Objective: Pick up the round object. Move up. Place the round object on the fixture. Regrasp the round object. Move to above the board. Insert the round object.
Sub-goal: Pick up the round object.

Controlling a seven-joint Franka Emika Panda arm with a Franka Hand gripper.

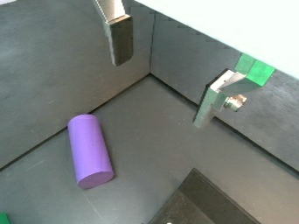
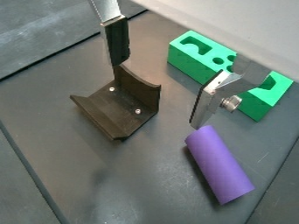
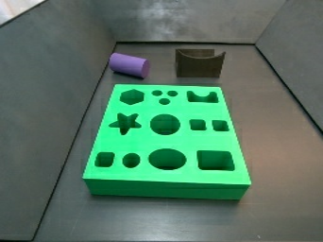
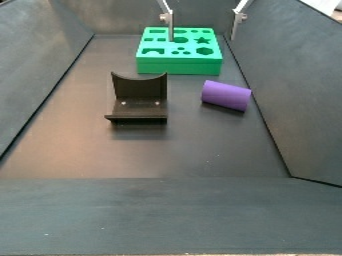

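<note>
The gripper (image 2: 163, 74) hangs high with its fingers (image 2: 115, 39) spread wide and nothing between them. The purple peg (image 4: 226, 95) lies on its side right of centre in a side view, beside the fixture (image 4: 136, 98), the green board (image 4: 181, 49) behind.

gripper (image 2: 158, 77) is just hanging up high off the floor, both silver fingers (image 1: 121, 39) spread wide apart, nothing between the pads. Only fingertips poke into a side view (image 4: 201, 15).
</note>
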